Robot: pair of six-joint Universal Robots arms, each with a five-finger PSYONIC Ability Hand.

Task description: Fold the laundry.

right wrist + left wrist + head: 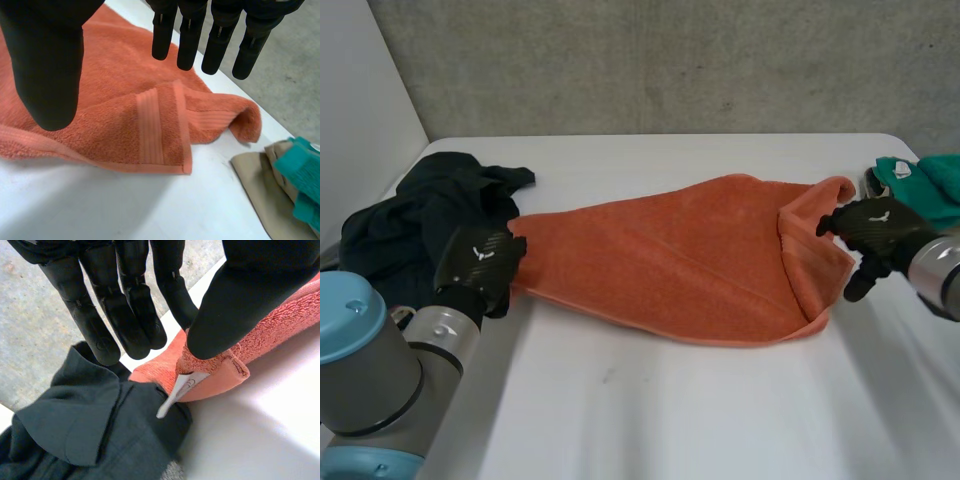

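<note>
An orange towel lies stretched across the white table, bunched into loose folds. My left hand is at its left end. There the thumb pinches the towel's corner, which carries a white label, against straight fingers. My right hand hovers at the towel's right end, where a folded-over corner with a ribbed band lies flat below it. Its fingers and thumb are straight and spread, off the cloth.
A pile of dark clothes sits at the table's left edge, right beside my left hand, and a part of the pile lies under the towel corner. Teal cloth on a beige piece lies at the far right, close to my right hand.
</note>
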